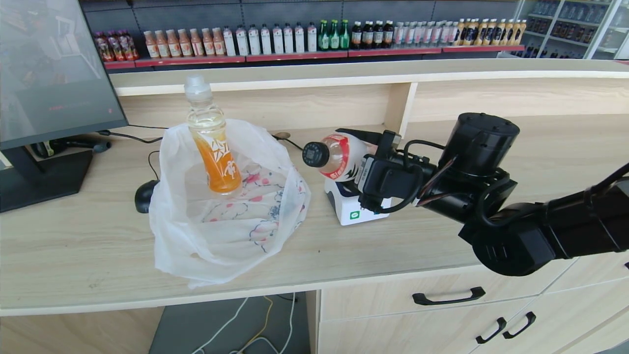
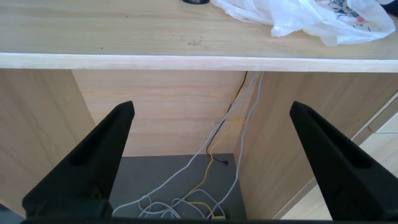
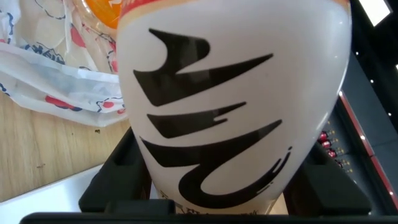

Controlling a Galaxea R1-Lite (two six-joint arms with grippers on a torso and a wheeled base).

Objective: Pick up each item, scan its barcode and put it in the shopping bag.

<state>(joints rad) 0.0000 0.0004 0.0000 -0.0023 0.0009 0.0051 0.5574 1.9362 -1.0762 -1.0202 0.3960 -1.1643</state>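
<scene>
**Right gripper: bottle held over scanner; left gripper idle, open**

- The right gripper (image 1: pixel 362 166) is closed on a white bottle (image 1: pixel 340 155). Fingers are clamped on either side of the body, as seen up close in the right wrist view (image 3: pixel 217 186).
- The white bottle (image 3: pixel 230 93) is held roughly horizontal above the bench (image 1: pixel 73 246), with its dark cap (image 1: pixel 315 154) pointed toward the shopping bag (image 1: pixel 226 226). A red band and black brush-stroke print are seen on the label.
- The bottle is positioned just above the white scanner box (image 1: pixel 351 209), which is set on the bench right beside the bag. Whether bottle and scanner touch cannot be told.
- The bag is sat open on the bench, white plastic with a red and blue pattern. An orange drink bottle (image 1: pixel 212 142) is stood upright in it, with its clear cap and neck well above the bag rim.
- The left gripper (image 2: pixel 211 106) is spread wide with nothing between the fingers. It is held low in front of the bench edge (image 2: pixel 124 61) and faced at the open kneehole, where loose cables (image 2: pixel 217 155) are hung. A corner of the bag (image 2: pixel 311 15) is seen on top of the bench.
- Other items: a black mouse (image 1: pixel 145 195) is tucked against the bag's left side, a monitor (image 1: pixel 49 69) is stood at the far left, and a shelf of bottled drinks (image 1: pixel 295 39) is lined up behind the counter.
</scene>
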